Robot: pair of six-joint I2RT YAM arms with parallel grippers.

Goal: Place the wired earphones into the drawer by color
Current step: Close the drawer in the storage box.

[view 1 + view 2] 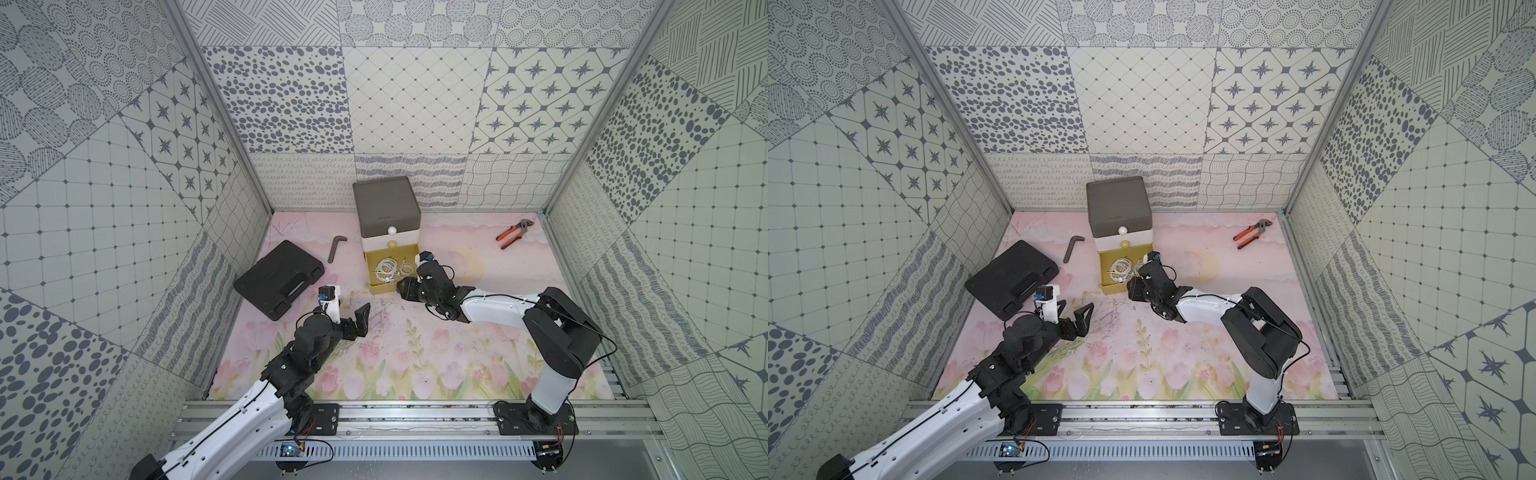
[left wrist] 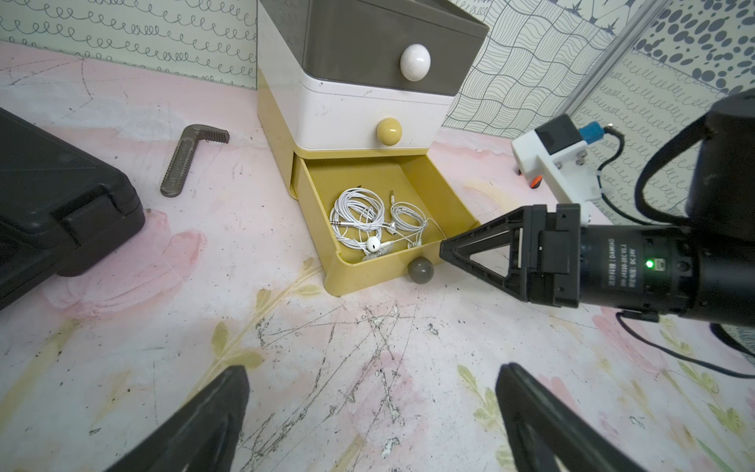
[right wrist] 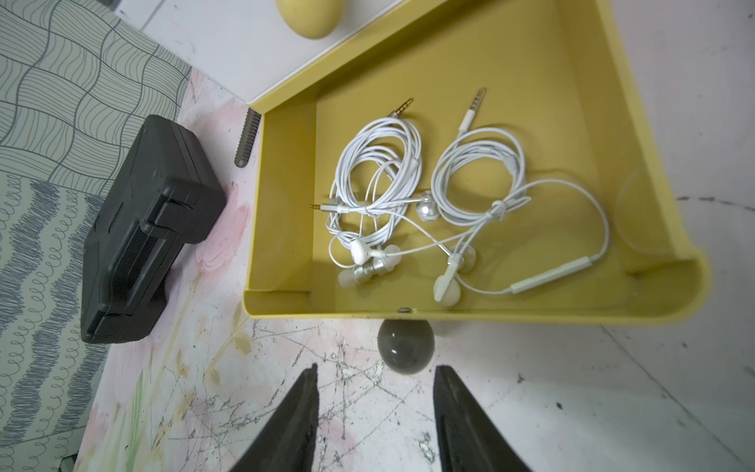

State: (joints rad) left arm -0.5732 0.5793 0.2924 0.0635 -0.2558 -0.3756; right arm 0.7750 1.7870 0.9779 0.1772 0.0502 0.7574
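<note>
Sorting looked close to done: no loose earphones lay on the surface [image 1: 415,353] in any view. The drawer unit [image 1: 386,208] stood at the middle of the far edge with its grey and white tiers shut, so their contents were hidden and no red or black sets could be seen. The mustard bottom drawer [image 3: 490,316] stood pulled out toward the near edge, its long axis running far edge to near edge and its grey knob [image 3: 405,347] pointing at the near edge. Inside lay the white earphones [image 3: 427,210], seemingly three sets by the plug count. They were coiled, so they had no single axis, with most plugs aimed back at the unit and the buds bunched by the drawer's front wall. The likely remainder was shutting this drawer. The right pincer [image 3: 376,370] sat low just in front of the knob, jaws apart and holding nothing, the knob just ahead of the tips and not between them. The left pincer [image 2: 372,370] hovered over bare surface nearer the near edge, spread wide and empty. A black case [image 1: 278,278] lay toward the left edge, a toothed L-shaped metal piece [image 1: 334,247] between it and the unit, and orange-handled pliers [image 1: 513,233] near the far right corner, all untouched.
</note>
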